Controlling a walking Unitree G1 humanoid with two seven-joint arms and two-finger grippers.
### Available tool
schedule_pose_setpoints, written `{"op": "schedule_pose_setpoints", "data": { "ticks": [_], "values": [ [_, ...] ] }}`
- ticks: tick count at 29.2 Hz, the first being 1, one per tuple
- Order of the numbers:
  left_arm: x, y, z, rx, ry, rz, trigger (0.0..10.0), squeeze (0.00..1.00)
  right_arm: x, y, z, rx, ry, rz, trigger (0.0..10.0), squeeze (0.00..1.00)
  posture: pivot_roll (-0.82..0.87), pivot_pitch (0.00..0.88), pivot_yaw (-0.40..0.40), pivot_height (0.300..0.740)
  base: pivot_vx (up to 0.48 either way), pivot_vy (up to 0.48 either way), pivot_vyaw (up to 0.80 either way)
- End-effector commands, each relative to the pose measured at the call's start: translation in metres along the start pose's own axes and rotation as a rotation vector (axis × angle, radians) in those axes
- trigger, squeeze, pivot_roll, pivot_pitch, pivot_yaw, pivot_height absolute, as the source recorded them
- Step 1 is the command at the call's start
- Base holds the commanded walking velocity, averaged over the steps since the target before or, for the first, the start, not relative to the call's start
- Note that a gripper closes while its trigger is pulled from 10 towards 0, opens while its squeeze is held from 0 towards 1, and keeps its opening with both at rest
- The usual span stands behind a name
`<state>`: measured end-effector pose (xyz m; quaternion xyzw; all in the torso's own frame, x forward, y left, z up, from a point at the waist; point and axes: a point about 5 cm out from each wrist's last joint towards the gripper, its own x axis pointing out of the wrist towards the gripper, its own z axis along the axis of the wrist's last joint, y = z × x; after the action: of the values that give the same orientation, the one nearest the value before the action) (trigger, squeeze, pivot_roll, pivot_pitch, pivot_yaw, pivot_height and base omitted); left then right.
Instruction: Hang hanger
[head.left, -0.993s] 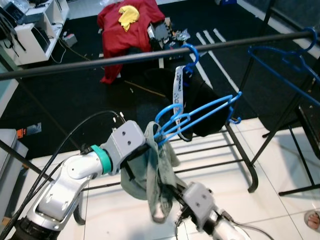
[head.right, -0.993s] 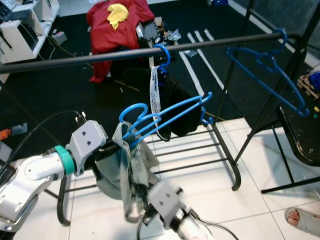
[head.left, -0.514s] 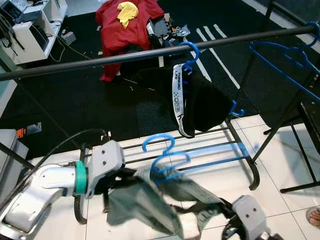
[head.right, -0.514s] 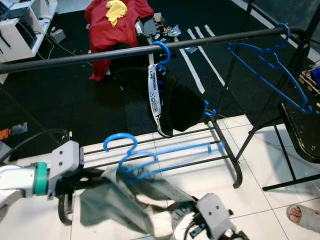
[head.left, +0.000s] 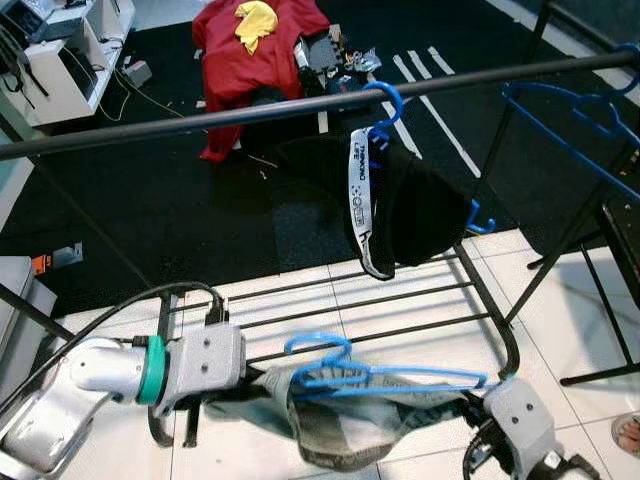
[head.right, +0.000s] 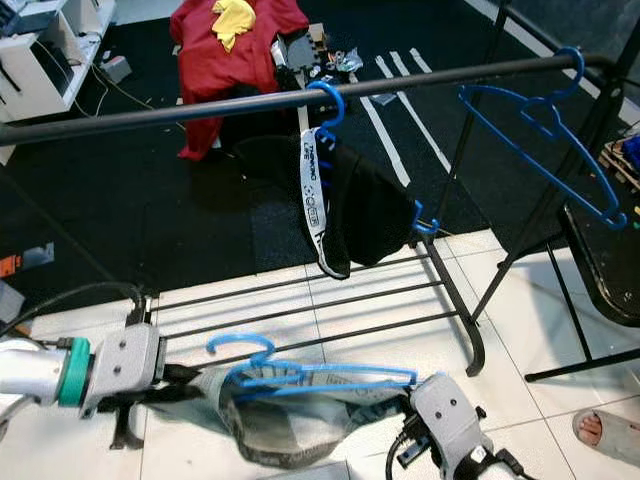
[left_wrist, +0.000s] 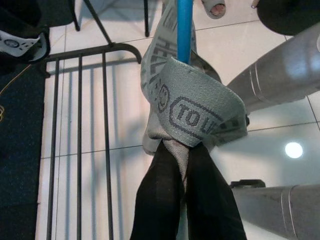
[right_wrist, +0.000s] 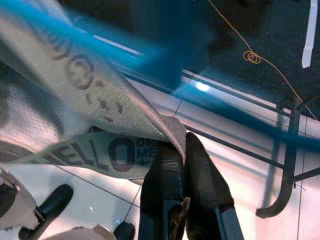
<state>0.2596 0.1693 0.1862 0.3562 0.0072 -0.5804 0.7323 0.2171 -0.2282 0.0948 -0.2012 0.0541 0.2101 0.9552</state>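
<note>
The left gripper (left_wrist: 186, 165) was clamped on one end of the grey garment (head.left: 340, 425), its two black fingers (left_wrist: 162, 200) pressed together with the lettered waistband bunched just beyond their tips. The right gripper (right_wrist: 181, 150) was clamped on the opposite end of the same garment, fingers together on a fold of the printed band. The garment hung stretched between the two grippers, low over the white tiled floor (head.left: 430, 330). The blue hanger (head.left: 380, 375) lay roughly level along the top of the garment between the grippers, threaded through it, with its hook (head.left: 318, 345) nearer the left gripper and its far shoulder close to the right gripper. In the left wrist view the hanger's blue bar ran straight away from the fingertips through the waistband. The hanger was not on the rail (head.left: 300, 108), which ran well above and beyond both grippers. On that rail, a second blue hanger (head.left: 385, 100) carried a black garment (head.left: 415, 210), and a third, bare blue hanger (head.left: 575, 135) hung beyond the right gripper's side. The rack's lower bars (head.left: 400, 300) lay just beyond the held garment. A red cloth (head.left: 245, 60) lay far beyond on the dark floor.
</note>
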Motion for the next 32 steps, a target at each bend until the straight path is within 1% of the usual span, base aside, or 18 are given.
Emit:
{"op": "schedule_pose_setpoints", "data": {
  "ticks": [1,4,6,7,9,11,12,14,15,17,19,20,23,24,25,28,31,32],
  "values": [
    [-0.003,-0.009,-0.014,0.038,0.067,-0.068,10.0,0.11,-0.007,0.000,-0.001,0.011,0.020,0.021,0.0,0.00,-0.25,0.222,0.163,0.740,0.000,0.000,0.00],
    [-0.005,-0.008,-0.017,0.056,0.085,-0.078,10.0,0.13,-0.009,-0.001,-0.001,0.011,0.024,0.032,0.0,0.00,-0.25,0.222,0.163,0.740,0.000,0.000,0.00],
    [-0.006,-0.004,-0.023,0.091,0.126,-0.063,10.0,0.11,-0.013,0.004,-0.003,0.022,0.035,0.057,0.0,0.00,-0.26,0.221,0.163,0.740,0.000,0.000,0.00],
    [-0.006,-0.004,-0.023,0.091,0.126,-0.063,10.0,0.11,-0.013,0.004,-0.003,0.022,0.035,0.057,0.0,0.00,-0.26,0.221,0.163,0.740,0.000,0.000,0.00],
    [-0.006,0.000,-0.030,0.154,0.177,-0.045,10.0,0.08,-0.015,0.010,-0.002,0.033,0.039,0.086,0.0,0.00,-0.26,0.221,0.163,0.740,0.000,0.000,0.00],
    [-0.006,0.000,-0.030,0.154,0.177,-0.045,10.0,0.08,-0.015,0.010,-0.002,0.033,0.039,0.086,0.0,0.00,-0.26,0.221,0.163,0.740,0.000,0.000,0.00],
    [-0.005,0.003,-0.032,0.182,0.197,-0.018,10.0,0.06,-0.015,0.012,-0.001,0.037,0.039,0.105,0.0,0.00,-0.26,0.223,0.168,0.740,0.000,0.000,0.00],
    [-0.005,0.003,-0.032,0.182,0.197,-0.018,10.0,0.06,-0.015,0.012,-0.001,0.037,0.039,0.105,0.0,0.00,-0.26,0.223,0.168,0.740,0.000,0.000,0.00],
    [-0.004,0.007,-0.034,0.190,0.210,0.017,10.0,0.00,-0.015,0.015,0.002,0.039,0.036,0.132,0.0,0.00,-0.26,0.225,0.170,0.740,0.000,0.000,0.00],
    [-0.004,0.007,-0.034,0.190,0.210,0.017,10.0,0.00,-0.015,0.015,0.002,0.039,0.036,0.132,0.0,0.00,-0.26,0.225,0.170,0.740,0.000,0.000,0.00],
    [0.001,0.011,-0.035,0.231,0.209,0.069,10.0,0.00,-0.017,0.023,0.010,0.024,0.035,0.209,0.0,0.00,-0.26,0.230,0.170,0.740,0.000,0.000,0.00],
    [0.001,0.011,-0.035,0.231,0.209,0.069,10.0,0.00,-0.017,0.023,0.010,0.024,0.035,0.209,0.0,0.00,-0.26,0.230,0.170,0.740,0.000,0.000,0.00],
    [0.002,0.016,-0.037,0.280,0.217,0.102,10.0,0.00,-0.028,0.023,0.014,-0.007,0.075,0.309,0.0,0.00,-0.26,0.235,0.169,0.740,0.000,0.000,0.00],
    [0.002,0.016,-0.037,0.280,0.217,0.102,10.0,0.00,-0.028,0.023,0.014,-0.007,0.075,0.309,0.0,0.00,-0.26,0.235,0.169,0.740,0.000,0.000,0.00],
    [0.002,0.018,-0.038,0.294,0.222,0.113,10.0,0.00,-0.032,0.023,0.015,-0.010,0.085,0.332,0.0,0.00,-0.27,0.235,0.168,0.740,0.000,0.000,0.00],
    [0.003,0.018,-0.039,0.312,0.224,0.116,10.0,0.00,-0.035,0.024,0.017,-0.007,0.088,0.354,0.0,0.00,-0.27,0.239,0.166,0.740,0.000,0.000,0.00],
    [0.006,0.011,-0.042,0.350,0.230,0.096,10.0,0.00,-0.040,0.024,0.030,-0.008,0.065,0.370,0.0,0.00,-0.27,0.242,0.164,0.740,0.000,0.000,0.00],
    [0.006,0.011,-0.042,0.350,0.230,0.096,10.0,0.00,-0.040,0.024,0.030,-0.008,0.065,0.370,0.0,0.00,-0.27,0.242,0.164,0.740,0.000,0.000,0.00]
  ]
}}
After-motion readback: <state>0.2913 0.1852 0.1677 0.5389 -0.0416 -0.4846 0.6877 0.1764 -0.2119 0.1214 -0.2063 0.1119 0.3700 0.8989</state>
